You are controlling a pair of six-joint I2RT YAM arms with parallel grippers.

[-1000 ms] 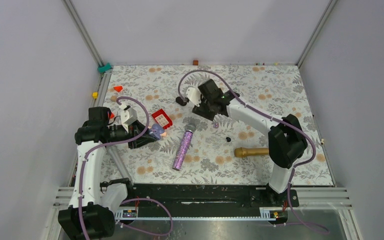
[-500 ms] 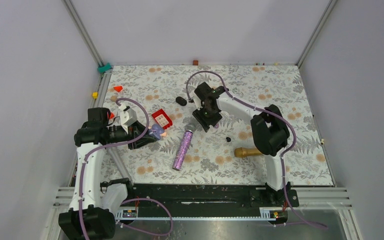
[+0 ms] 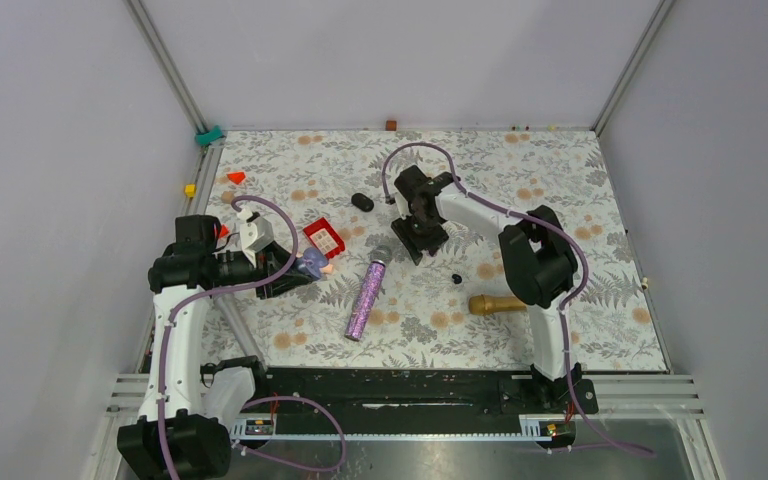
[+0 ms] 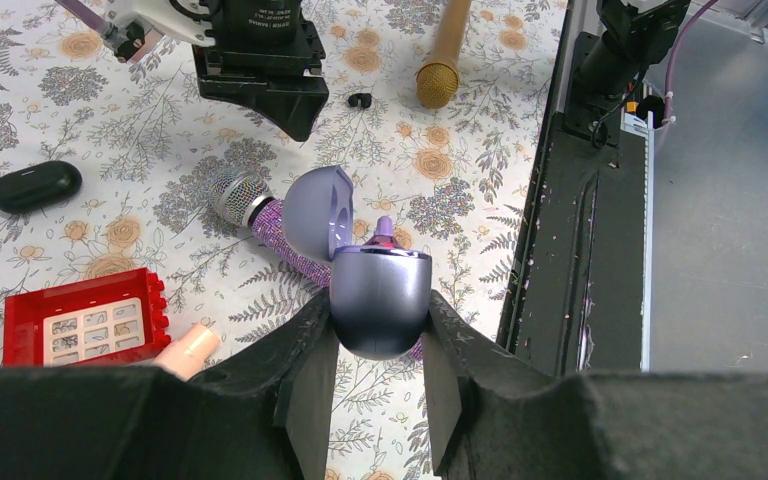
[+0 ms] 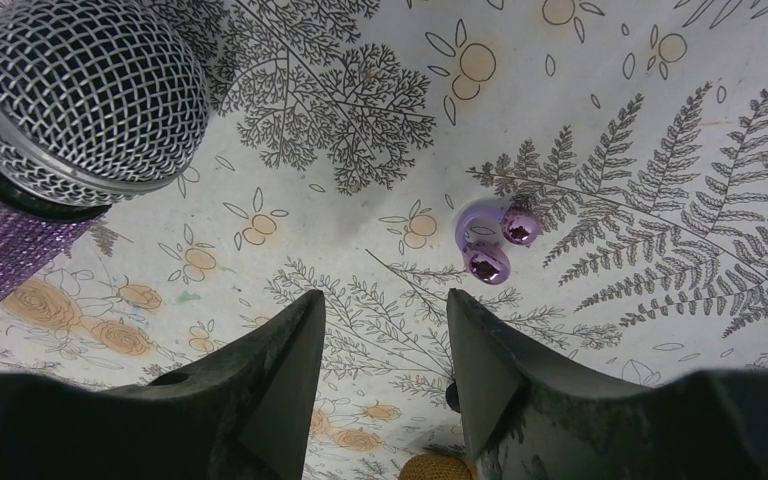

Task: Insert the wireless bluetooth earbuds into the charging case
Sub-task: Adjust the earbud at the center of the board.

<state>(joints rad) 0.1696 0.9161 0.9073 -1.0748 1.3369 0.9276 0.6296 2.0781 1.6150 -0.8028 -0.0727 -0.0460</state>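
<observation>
Grey walls are boxing in a table (image 3: 560, 180) under a floral cloth, where I am running 2 arms from a distance. A purple glitter microphone (image 3: 365, 298) is lying across the middle. A gold microphone (image 3: 495, 303) is resting to its right, and a red block (image 3: 324, 238) to its left.

My left gripper (image 4: 380, 322) is clamping the lilac charging case (image 4: 380, 300) by its lower shell. The lid is standing open, and 1 purple piece is showing at the case's mouth. A black oval capsule (image 3: 362, 202) is sitting further back.

My right gripper (image 5: 385, 300) is hovering low over the cloth, jaws apart and nothing between them. The purple earbud (image 5: 486, 264), a C-shaped clip with 2 glossy knobs, is lying flat on the cloth. It is just ahead of the fingers and off to one side, not between them, and near the glitter microphone's mesh head. A small black piece (image 3: 456, 278) is lying apart, nearer the gold microphone.

I am judging the earbud light, rigid and slick, so it is likely to skid or flip under a hard pinch. The best hold looks to be across its 2 knobs, with the jaws straddling it and closing gently.
</observation>
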